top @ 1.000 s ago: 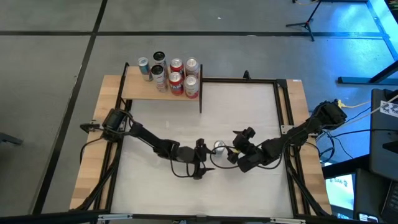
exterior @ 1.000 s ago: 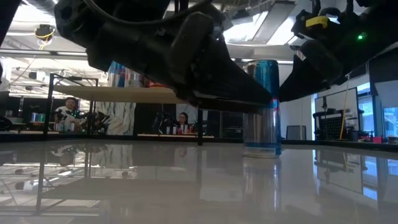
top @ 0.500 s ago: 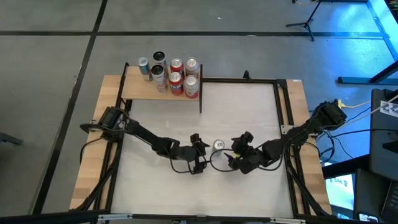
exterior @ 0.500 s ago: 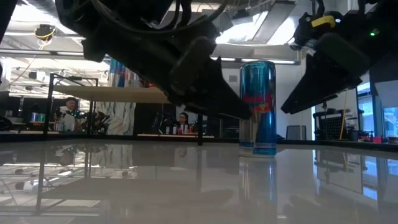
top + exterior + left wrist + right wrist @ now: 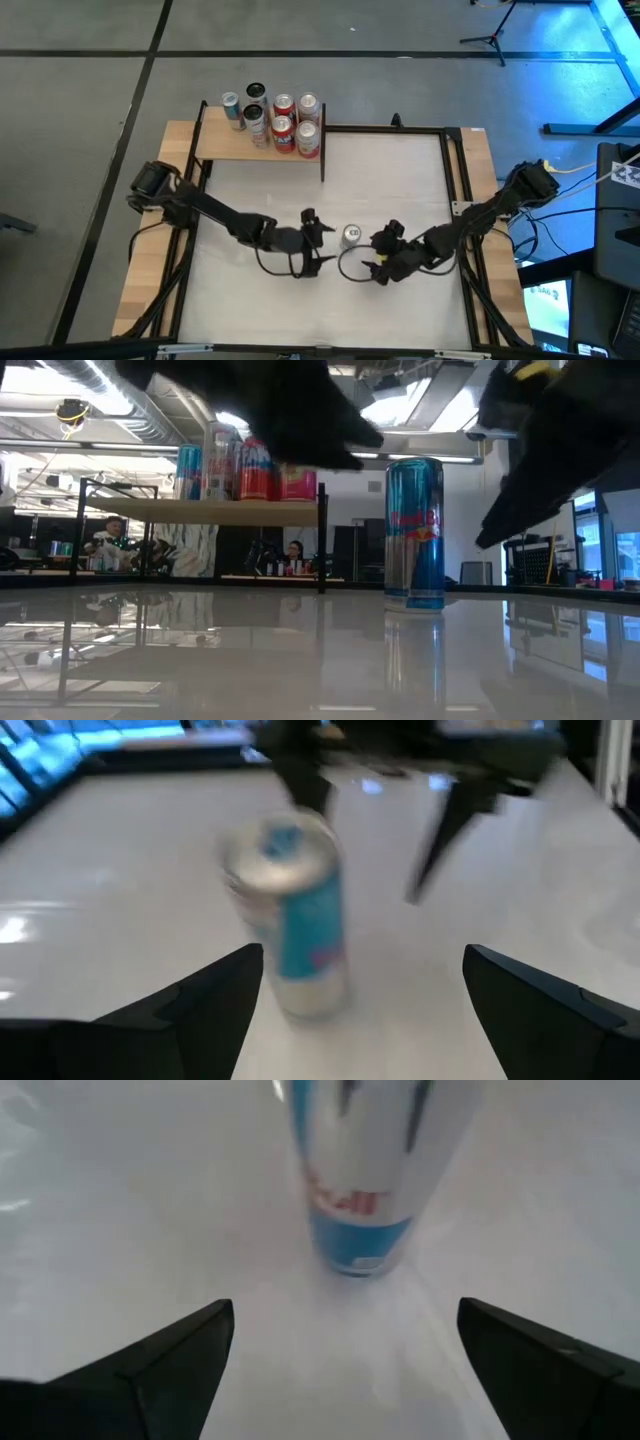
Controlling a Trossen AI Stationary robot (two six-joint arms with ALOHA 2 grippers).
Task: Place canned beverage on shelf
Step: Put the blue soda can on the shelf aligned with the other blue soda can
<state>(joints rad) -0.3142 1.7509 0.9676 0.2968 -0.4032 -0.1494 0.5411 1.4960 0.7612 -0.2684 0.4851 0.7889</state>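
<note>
A tall blue and silver beverage can (image 5: 351, 235) stands upright on its base on the white tabletop; it also shows in the low view (image 5: 414, 530). My left gripper (image 5: 320, 240) is open just left of the can, which stands ahead of its fingers in the left wrist view (image 5: 292, 920). My right gripper (image 5: 374, 252) is open just right of the can and a little nearer, the can ahead of it in the right wrist view (image 5: 362, 1180). Neither touches it. The tan shelf (image 5: 228, 146) stands at the far left and carries several cans.
Several cans (image 5: 283, 125) crowd the shelf's right half; its left part (image 5: 215, 140) is bare board. A black frame post (image 5: 321, 538) marks the shelf's right end. People sit in the room beyond the table (image 5: 112, 530).
Both grippers have drawn back from the can: the left up and toward the table's left edge, the right down and toward the near edge. In the low view their dark bodies no longer cover the can, which stands upright in the same place.
</note>
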